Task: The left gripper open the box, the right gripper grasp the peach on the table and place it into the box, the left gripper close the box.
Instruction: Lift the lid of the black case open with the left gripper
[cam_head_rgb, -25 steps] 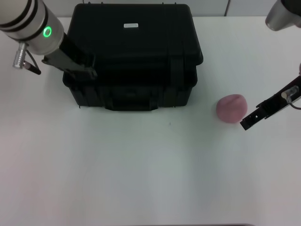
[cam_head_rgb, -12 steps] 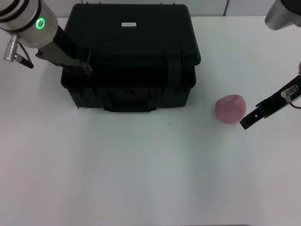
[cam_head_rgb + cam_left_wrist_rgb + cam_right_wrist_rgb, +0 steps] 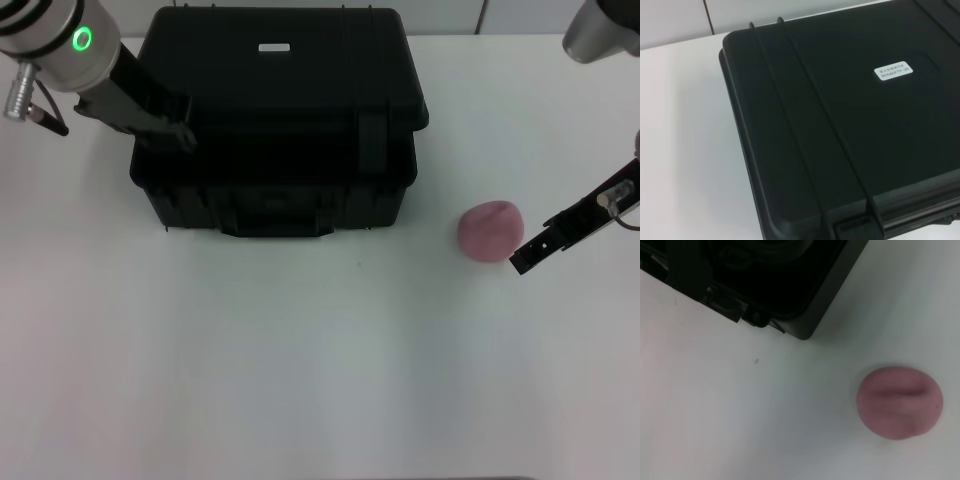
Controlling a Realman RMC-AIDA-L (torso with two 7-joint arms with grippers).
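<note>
I have the left pincer point(image 3: 165, 128) at the shut box's point(image 3: 275, 90) front-left corner to lift its lid, its spread unclear, while the right pincer point(image 3: 527, 258) waits beside the peach point(image 3: 490, 231), right of the box.

Head camera looks down; both wrist cameras, seemingly close, share its box point(image 3: 275, 110).

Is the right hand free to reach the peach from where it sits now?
Probably yes: the right hand sits just beside the peach on bare table, nothing between them; the box stands well clear.
</note>
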